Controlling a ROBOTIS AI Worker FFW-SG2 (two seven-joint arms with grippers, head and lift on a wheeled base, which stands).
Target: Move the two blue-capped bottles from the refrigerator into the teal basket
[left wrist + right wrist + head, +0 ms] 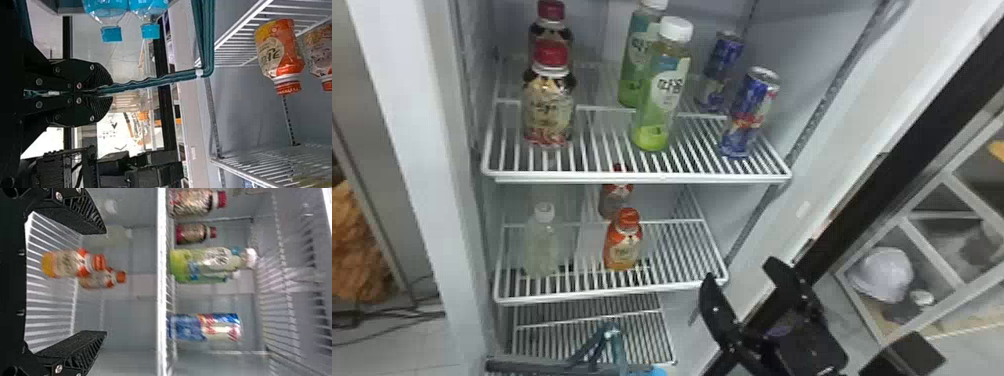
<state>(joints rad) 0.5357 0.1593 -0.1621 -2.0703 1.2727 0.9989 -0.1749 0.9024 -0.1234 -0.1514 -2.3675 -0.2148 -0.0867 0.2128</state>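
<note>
Left wrist view: gripping the teal basket's handle (156, 81) with the left gripper (110, 93), above two blue-capped bottles (111, 34). Holding the right gripper (742, 272) open at near right

Two wire shelves (642, 177) hold seven bottles (659, 102) and two cans (749, 115).

The right arm (807, 345) enters the head view from the bottom edge, right of centre, and carries the right gripper (742, 270) beside the front right corner of the middle wire shelf (612, 295), fingertips directed up and away from the robot. In the right wrist view, its two flat black fingers (74, 348) stand wide apart, roughly parallel, with nothing between their pads. The left gripper (112, 94) is closed, both fingers clamped on the rim of the teal basket (148, 81).
</note>
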